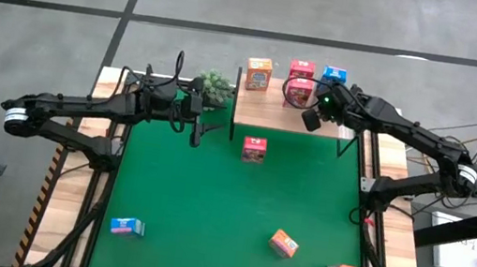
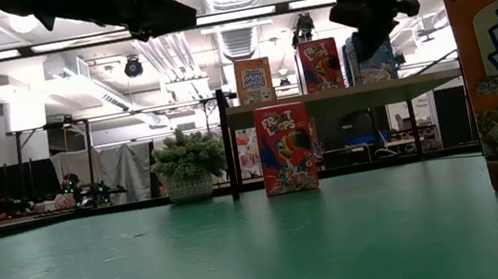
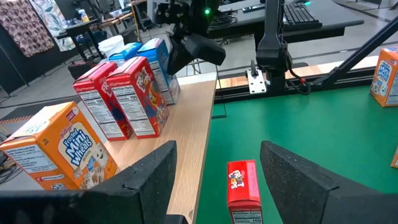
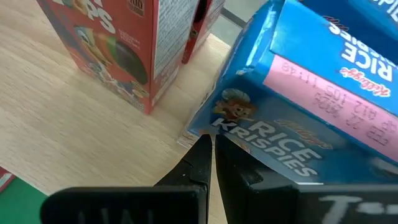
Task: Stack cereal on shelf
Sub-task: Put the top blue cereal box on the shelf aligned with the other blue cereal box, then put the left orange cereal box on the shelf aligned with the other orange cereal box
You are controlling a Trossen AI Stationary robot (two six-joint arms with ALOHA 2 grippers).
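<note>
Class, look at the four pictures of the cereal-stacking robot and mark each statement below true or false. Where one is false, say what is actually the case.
1. The right gripper is shut, at the blue Rice Krispies box on the shelf. True.
2. A red box stands upright on the green table in front of the shelf. True.
3. The left gripper holds an orange box. False: it is open and empty, above that red box.
4. The plant sits on the shelf. False: it sits beside the shelf's left end.
5. All boxes are already shelved. False: several remain on the table.
</note>
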